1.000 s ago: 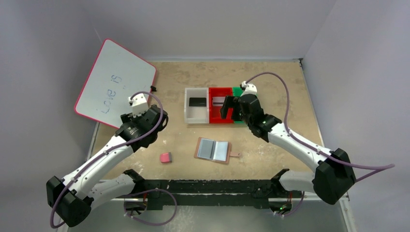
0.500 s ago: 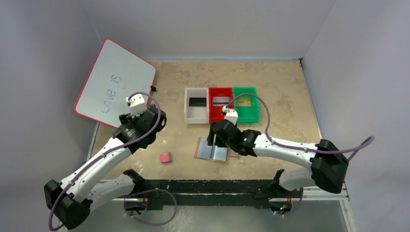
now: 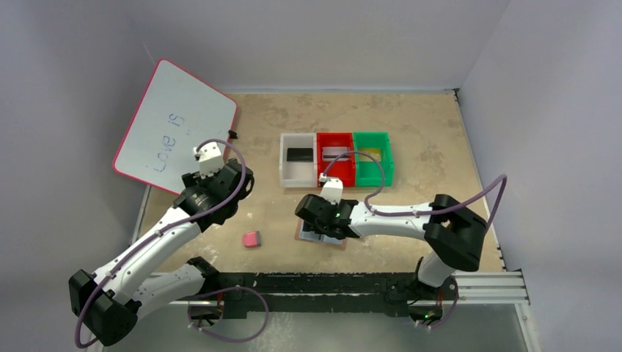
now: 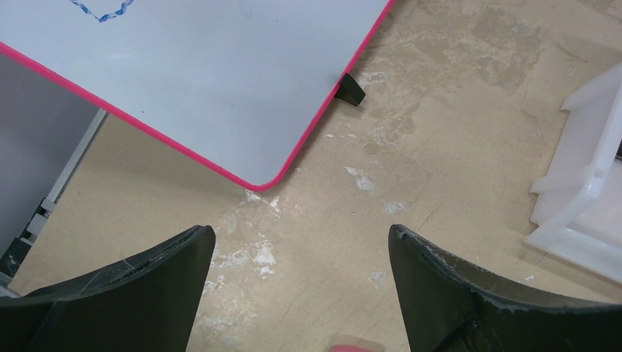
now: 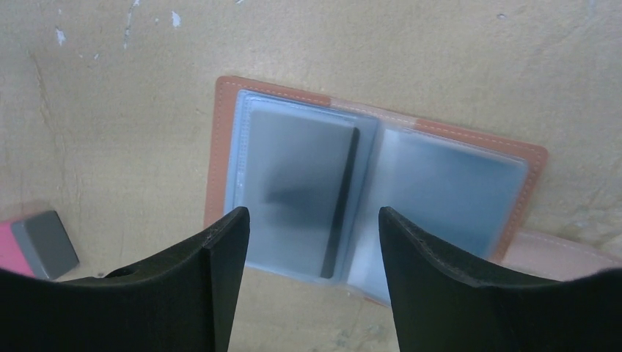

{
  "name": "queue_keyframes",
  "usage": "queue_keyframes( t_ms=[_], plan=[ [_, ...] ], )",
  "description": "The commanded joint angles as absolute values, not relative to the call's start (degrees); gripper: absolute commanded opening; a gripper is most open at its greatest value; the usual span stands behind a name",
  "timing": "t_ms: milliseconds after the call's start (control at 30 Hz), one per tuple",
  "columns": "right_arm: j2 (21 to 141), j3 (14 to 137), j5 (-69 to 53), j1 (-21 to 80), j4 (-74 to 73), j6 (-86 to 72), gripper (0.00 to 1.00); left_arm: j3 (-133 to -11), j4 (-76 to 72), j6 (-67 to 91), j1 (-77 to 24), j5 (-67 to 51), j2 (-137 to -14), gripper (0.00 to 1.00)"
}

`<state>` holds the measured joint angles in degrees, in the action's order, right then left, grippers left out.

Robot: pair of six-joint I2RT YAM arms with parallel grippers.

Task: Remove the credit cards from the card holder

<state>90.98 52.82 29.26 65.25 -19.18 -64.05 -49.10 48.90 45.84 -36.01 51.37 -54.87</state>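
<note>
**While right fingers (image 5: 220, 282) hung spread over the open holder (image 5: 378, 183)**

Holder lay on the desk, directly under the empty, parted right fingers. Striped card (image 5: 297, 191) filled the sleeve nearer the eraser (image 5: 40, 246), long axis parallel to the spine. Left fingers (image 4: 147, 293), also parted, stood well apart. Other sleeve: contents blurred.

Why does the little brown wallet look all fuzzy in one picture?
Right wrist view: the open tan leather card holder and its grey dark-striped card are blurred; top external view: sharp, evenly lit, but the right claw hides most of the holder.
</note>
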Motion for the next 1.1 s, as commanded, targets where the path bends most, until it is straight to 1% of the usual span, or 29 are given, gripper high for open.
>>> queue_keyframes(
  t_ms=[0,267,467,533,600,767,867,1000,1067],
  plan=[
    [93.6,57.5,31.6,65.9,-18.9,-64.5,0.66,-50.7,47.9,45.2,-35.8,52.0,-55.2,0.89],
    [99.3,58.4,30.7,65.9,-20.8,-65.0,0.62,-50.6,47.7,44.9,-35.8,51.7,-54.8,0.89],
    [103.5,58.6,30.1,65.9,-22.1,-66.8,0.62,-50.6,47.8,44.9,-35.8,52.1,-54.8,0.89],
    [103.3,58.3,29.9,65.9,-21.1,-65.9,0.59,-50.7,47.8,44.9,-35.8,51.7,-55.0,0.89],
    [102.6,57.4,28.9,65.9,-18.4,-64.2,0.54,-50.7,47.9,44.9,-35.8,51.7,-55.3,0.89],
    [101.2,57.1,27.7,65.8,-15.6,-62.4,0.51,-51.0,48.3,45.1,-35.8,51.9,-55.6,0.89],
    [101.4,57.6,27.9,65.8,-15.8,-62.4,0.45,-50.9,48.2,45.0,-35.8,51.9,-55.7,0.89],
    [101.5,57.5,27.9,65.7,-15.5,-62.3,0.34,-50.9,48.3,45.0,-35.7,51.9,-55.8,0.89],
    [101.4,57.3,27.9,65.7,-15.2,-62.2,0.3,-50.9,48.3,45.1,-35.8,51.9,-55.8,0.89]
  ],
)
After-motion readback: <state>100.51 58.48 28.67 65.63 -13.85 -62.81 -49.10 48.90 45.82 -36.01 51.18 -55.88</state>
